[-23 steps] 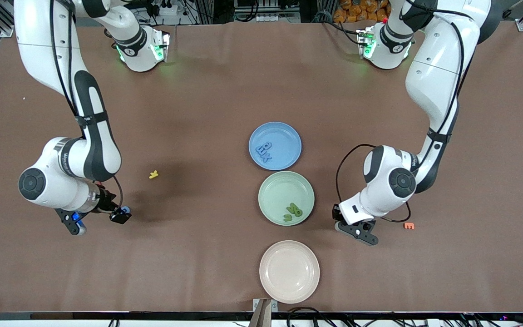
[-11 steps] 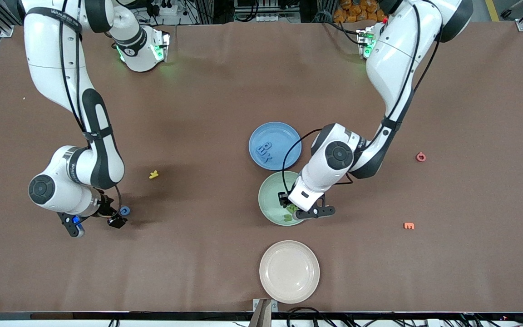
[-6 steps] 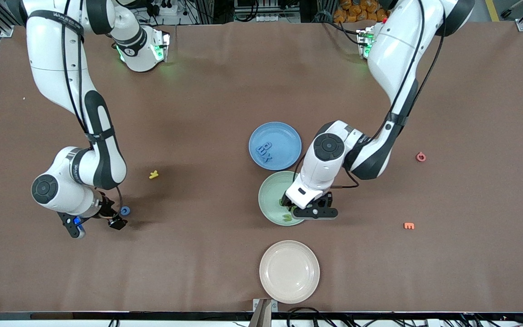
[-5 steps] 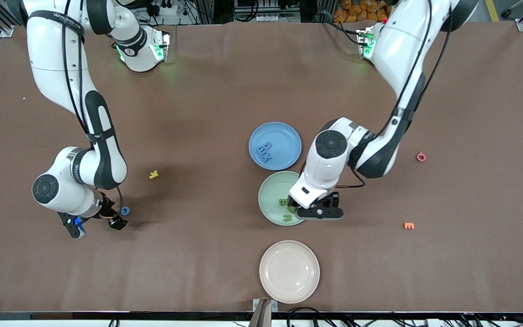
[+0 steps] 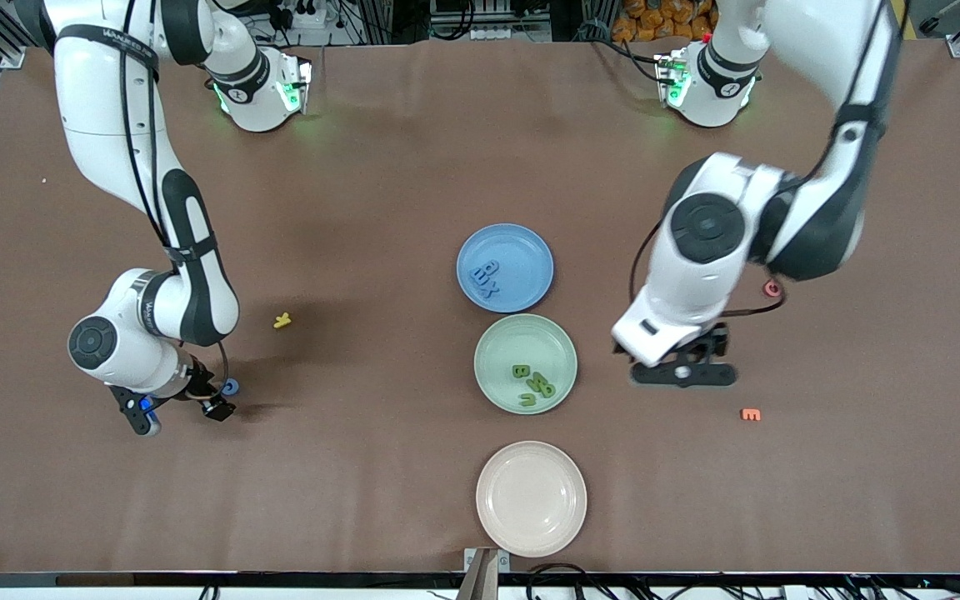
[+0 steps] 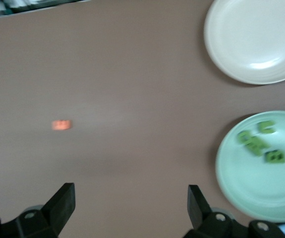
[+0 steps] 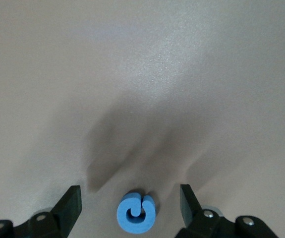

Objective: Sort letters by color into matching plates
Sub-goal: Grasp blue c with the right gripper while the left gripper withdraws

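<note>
Toward the right arm's end of the table lies a lone blue letter (image 5: 230, 387), curled like a ring. My right gripper (image 5: 215, 405) is low over it. In the right wrist view the blue letter (image 7: 136, 213) sits between the open fingers of my right gripper (image 7: 130, 191), with a gap on each side. The blue plate (image 5: 522, 246) holds other blue letters (image 5: 484, 279). The green plate (image 5: 501, 346) holds several green letters (image 5: 534, 383). My left gripper (image 5: 682, 375) hangs open and empty over bare table beside the green plate (image 6: 261, 188).
A beige-pink plate (image 5: 531, 498) lies nearest the front camera. An orange letter (image 5: 751, 414) and a red letter (image 5: 772, 288) lie toward the left arm's end. A yellow letter (image 5: 282, 320) lies near the right arm.
My left gripper opened over the green plate, left a green letter there, then rose and swung away toward the left arm's end. My right gripper came down to the blue letter.
</note>
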`<control>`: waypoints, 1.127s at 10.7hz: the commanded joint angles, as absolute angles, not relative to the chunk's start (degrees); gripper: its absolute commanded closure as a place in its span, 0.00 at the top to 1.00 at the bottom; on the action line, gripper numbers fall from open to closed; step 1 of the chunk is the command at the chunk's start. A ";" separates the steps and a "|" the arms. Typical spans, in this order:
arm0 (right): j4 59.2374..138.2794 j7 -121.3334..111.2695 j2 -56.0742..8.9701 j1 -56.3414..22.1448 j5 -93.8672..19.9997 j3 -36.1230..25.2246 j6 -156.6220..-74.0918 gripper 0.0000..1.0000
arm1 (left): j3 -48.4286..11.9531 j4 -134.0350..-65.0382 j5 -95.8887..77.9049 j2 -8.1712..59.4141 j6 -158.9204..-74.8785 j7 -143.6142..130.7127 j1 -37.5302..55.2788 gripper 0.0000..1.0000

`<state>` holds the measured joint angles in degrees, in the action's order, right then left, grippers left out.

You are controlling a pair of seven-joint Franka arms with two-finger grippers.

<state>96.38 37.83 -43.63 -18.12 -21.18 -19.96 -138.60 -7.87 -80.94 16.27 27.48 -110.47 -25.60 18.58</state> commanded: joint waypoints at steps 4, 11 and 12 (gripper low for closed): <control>100.72 35.51 -42.36 -19.07 -21.88 -19.78 -141.94 0.81 | -8.00 -83.14 6.50 12.85 -96.08 -14.77 6.96 1.00; 102.30 35.51 -41.22 -19.95 -21.97 -19.69 -142.03 0.81 | -9.31 -84.73 -1.32 7.56 -91.49 -14.59 -0.26 1.00; 102.48 35.51 -41.22 -20.04 -21.97 -19.69 -142.03 0.79 | -9.58 -84.55 -1.23 7.56 -91.49 -14.15 -0.35 1.00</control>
